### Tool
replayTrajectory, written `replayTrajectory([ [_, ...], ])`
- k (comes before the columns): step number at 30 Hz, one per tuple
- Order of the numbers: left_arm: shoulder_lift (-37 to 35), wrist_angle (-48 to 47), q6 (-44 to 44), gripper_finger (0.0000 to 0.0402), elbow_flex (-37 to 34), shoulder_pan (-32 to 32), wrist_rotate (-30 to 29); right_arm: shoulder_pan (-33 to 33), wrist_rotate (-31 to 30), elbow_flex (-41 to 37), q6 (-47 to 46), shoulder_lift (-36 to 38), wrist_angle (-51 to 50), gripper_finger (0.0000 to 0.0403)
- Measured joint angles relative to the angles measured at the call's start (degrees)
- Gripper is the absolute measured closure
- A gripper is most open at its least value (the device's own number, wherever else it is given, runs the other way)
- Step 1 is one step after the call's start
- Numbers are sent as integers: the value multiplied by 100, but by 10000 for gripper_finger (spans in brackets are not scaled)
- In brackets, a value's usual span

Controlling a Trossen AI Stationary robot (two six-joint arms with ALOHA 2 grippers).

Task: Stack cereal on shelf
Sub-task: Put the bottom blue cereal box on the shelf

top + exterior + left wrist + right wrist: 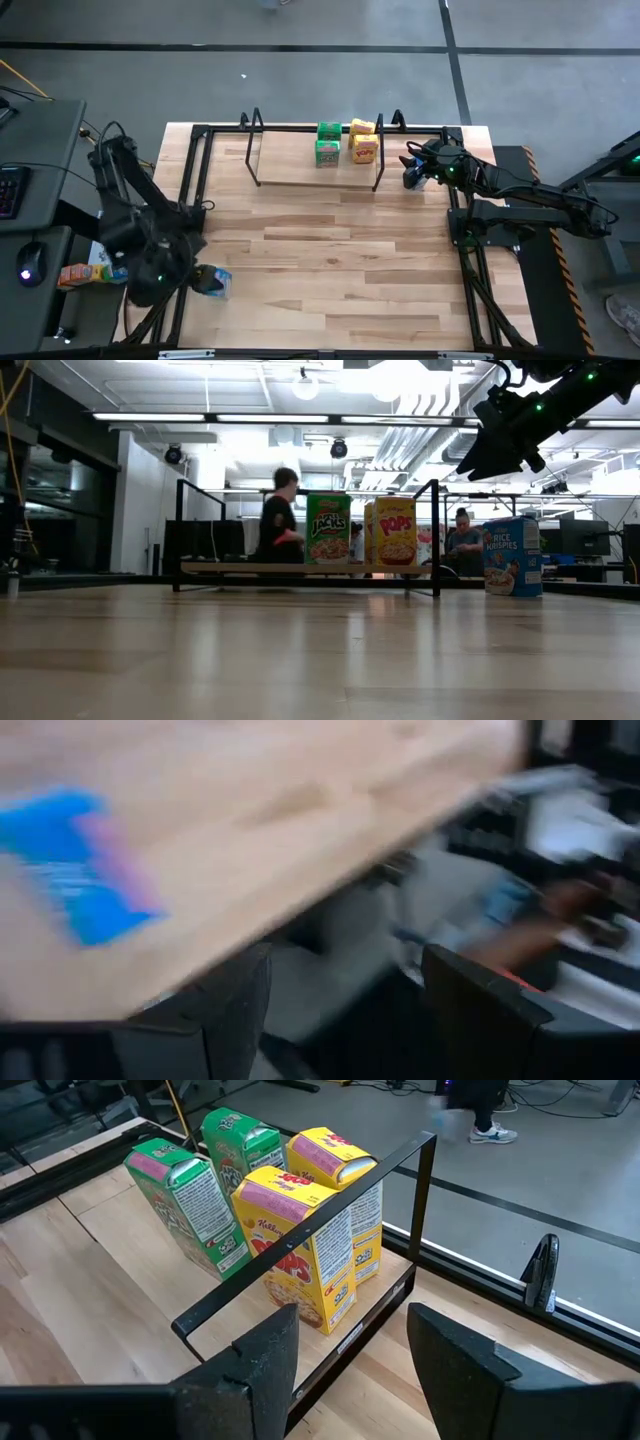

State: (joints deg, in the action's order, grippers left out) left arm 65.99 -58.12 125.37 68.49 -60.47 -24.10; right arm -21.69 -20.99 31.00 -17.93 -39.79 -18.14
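Currently the shelf (300, 178) sits at the far side of the desk (330, 260) and holds 4 cereal boxes upright near its right hoop: 2 green boxes (327, 144) one behind the other, and 2 yellow boxes (364, 140) just beside them, also one behind the other. Left part of the plank is bare.

1 blue box (512, 556) stands upright on the desk just outside the shelf's right hoop, under the right claw (412, 166). Right claw hovers above that box, fingers apart, nothing between them in its wrist view.

Second blue box (215, 282) stands upright on the desk near the front-left corner. Left claw (192, 280) is right next to it, released, fingers wide apart, nothing gripped. Contact with the box: can't tell.
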Motion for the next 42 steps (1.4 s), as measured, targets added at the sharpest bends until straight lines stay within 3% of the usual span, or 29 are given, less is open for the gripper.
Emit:
replayTrajectory([
  [3,693,-1701,351,154,923,-63,184,0,4,0,-1,1,0,221],
  [7,1516,-2491,360,154,1418,41,1127,0,6,0,0,0,-1,221],
  [14,2309,-2544,327,154,1397,172,1376,0,11,2,-15,0,-1,221],
  [20,2524,-2682,60,154,1399,359,1416,0,29,2,-17,0,-1,221],
  [27,2729,-2720,524,154,1399,393,1630,0,44,2,-17,-2,-74,221],
  [36,2788,-3087,1109,154,1399,105,1578,0,20,2,-4,-2,-180,221],
  [42,2773,-3178,1002,154,1256,233,1157,0,17,2,-17,-2,-178,221],
])
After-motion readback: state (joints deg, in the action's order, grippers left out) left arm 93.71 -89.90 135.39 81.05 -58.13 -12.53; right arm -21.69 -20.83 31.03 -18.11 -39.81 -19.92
